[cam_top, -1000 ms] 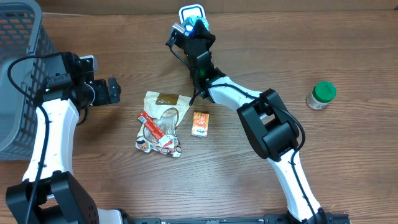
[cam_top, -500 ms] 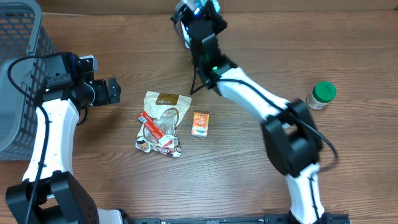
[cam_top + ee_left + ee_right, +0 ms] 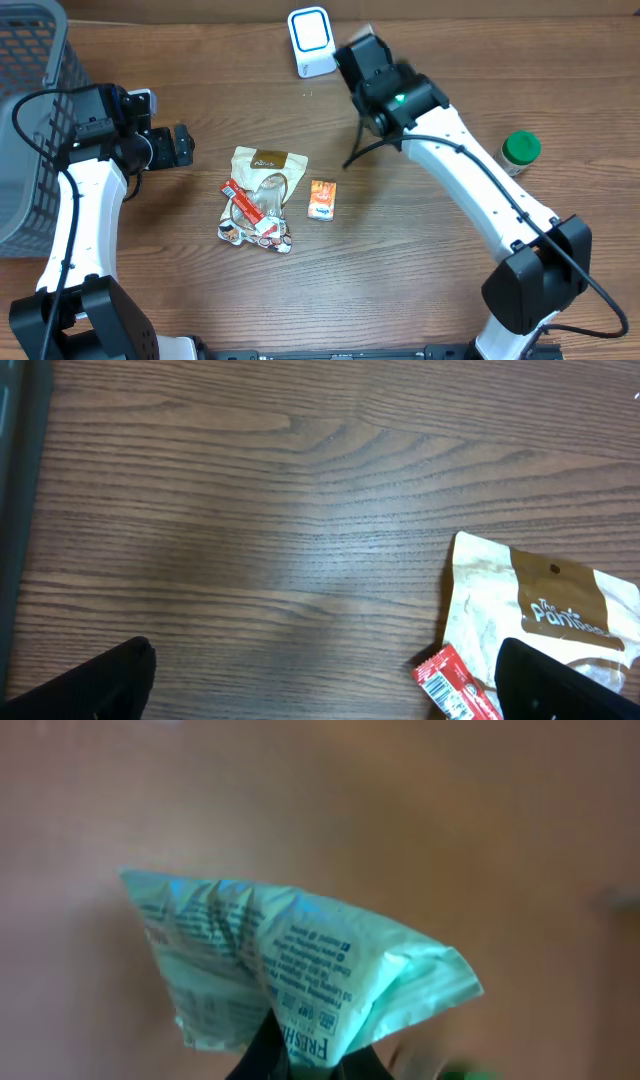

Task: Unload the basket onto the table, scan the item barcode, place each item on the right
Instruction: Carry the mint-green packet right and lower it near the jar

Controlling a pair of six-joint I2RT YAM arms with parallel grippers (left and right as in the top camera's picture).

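The wooden table (image 3: 400, 260) ran out of the overhead view on every side but the far one. At its left the grey mesh basket (image 3: 25, 60) was cut off by the frame edge and partly covered by the left arm. What lay in it could not be told.

The left gripper (image 3: 181, 146) hung near the basket with its fingers spread wide and nothing between them. In its wrist view only the two dark fingertips (image 3: 120, 675) showed, at the bottom corners.

The right gripper (image 3: 356, 48) was blurred from overhead, just right of the white, blue-rimmed scanner (image 3: 310, 40) at the far edge. Its fingers were pressed together on the lower edge of a crumpled pale green packet (image 3: 290, 965). From above, that packet was hardly visible. The wrist view behind it was a soft blur, and no barcode could be made out in its fine print.

Mid-table lay a brown pouch (image 3: 268, 170), its lower part under a red-wrapped snack (image 3: 250, 212). A small orange box (image 3: 322, 199) lay just beside them. Well apart at the right stood a jar (image 3: 517, 152) with its green lid on, its contents hidden.
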